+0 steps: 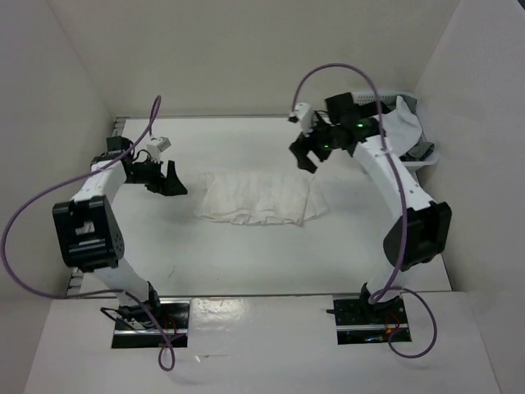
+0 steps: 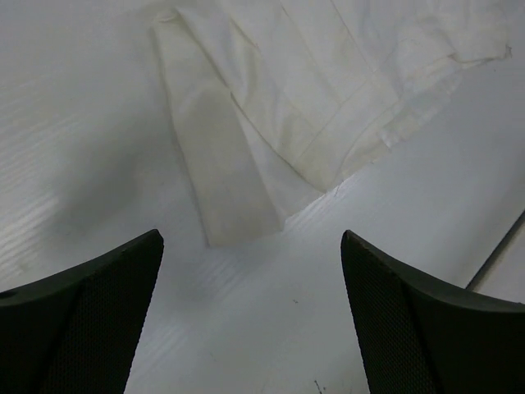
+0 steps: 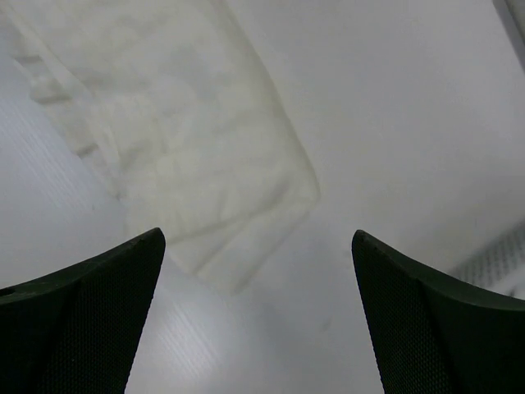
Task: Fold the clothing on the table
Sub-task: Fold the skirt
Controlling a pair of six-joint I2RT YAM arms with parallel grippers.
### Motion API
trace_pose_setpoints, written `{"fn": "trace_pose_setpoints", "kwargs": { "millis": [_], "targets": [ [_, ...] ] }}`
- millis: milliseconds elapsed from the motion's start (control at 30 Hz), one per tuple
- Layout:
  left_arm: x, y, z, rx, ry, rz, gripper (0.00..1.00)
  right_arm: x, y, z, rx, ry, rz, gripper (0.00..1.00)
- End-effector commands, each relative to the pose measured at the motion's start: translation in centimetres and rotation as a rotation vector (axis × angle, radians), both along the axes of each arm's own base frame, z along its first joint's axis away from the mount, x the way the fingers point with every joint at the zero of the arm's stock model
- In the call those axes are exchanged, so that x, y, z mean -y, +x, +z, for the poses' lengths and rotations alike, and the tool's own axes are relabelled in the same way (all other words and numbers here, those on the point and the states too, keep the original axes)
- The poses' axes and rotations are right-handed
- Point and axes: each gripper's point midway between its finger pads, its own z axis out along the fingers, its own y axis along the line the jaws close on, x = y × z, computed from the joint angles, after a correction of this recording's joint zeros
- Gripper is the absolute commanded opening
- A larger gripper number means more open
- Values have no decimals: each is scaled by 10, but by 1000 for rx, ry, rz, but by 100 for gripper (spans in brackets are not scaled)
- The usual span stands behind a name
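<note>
Top external view: thin white pleated garment point(image 1: 258, 199) lies in a layered rectangle on the matte white table point(image 1: 246, 263). The left gripper point(image 1: 174, 180) hovers beside its left edge and the right gripper point(image 1: 304, 155) near its far right corner, both with jaws spread wide.

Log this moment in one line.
pleated white skirt: lying on table | left gripper: open, empty, off its left end | right gripper: open, empty, near its right end

A small white slotted plastic basket point(image 1: 379, 98) sits at the far right corner. A plain white cloth point(image 1: 404, 125) hangs out of it, with dark grey garments point(image 1: 422, 151) alongside.
</note>
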Motion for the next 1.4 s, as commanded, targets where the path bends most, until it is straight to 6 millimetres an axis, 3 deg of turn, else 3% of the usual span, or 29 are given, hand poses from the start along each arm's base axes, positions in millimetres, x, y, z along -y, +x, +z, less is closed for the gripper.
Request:
{"fn": "trace_pose_setpoints", "kwargs": {
  "millis": [0, 33, 67, 100, 167, 200, 300, 433, 500, 667, 1067, 1367],
  "targets": [
    [27, 18, -2, 30, -166, -163, 93, 67, -31, -15, -143, 17, -106, 99],
    [31, 30, -11, 9, -199, -187, 92, 80, -36, -17, -161, 22, -136, 99],
    [29, 36, -17, 5, -199, -192, 90, 90, -43, -8, -142, 47, -154, 99],
    [34, 41, -23, -6, -203, -204, 90, 108, -52, -18, -179, 52, -200, 99],
    [35, 53, -37, -21, -198, -214, 90, 120, -66, -10, -163, 78, -240, 99],
    [40, 56, -47, -43, -204, -224, 90, 131, -75, -19, -184, 76, -272, 99],
    [38, 71, -57, -44, -182, -223, 90, 141, -92, -16, -181, 127, -303, 99],
    [37, 87, -68, -48, -167, -221, 90, 164, -101, -17, -202, 184, -394, 99],
    [33, 93, -74, -57, -145, -204, 90, 171, -103, -7, -172, 212, -414, 99],
    [34, 106, -88, -61, -136, -210, 90, 183, -103, -7, -183, 258, -459, 99],
    [67, 100, -110, -115, -113, -279, 89, 189, -102, -8, -195, 281, -483, 99],
    [73, 103, -119, -140, -102, -274, 85, 187, -102, -7, -195, 288, -477, 99]
  ]
}}
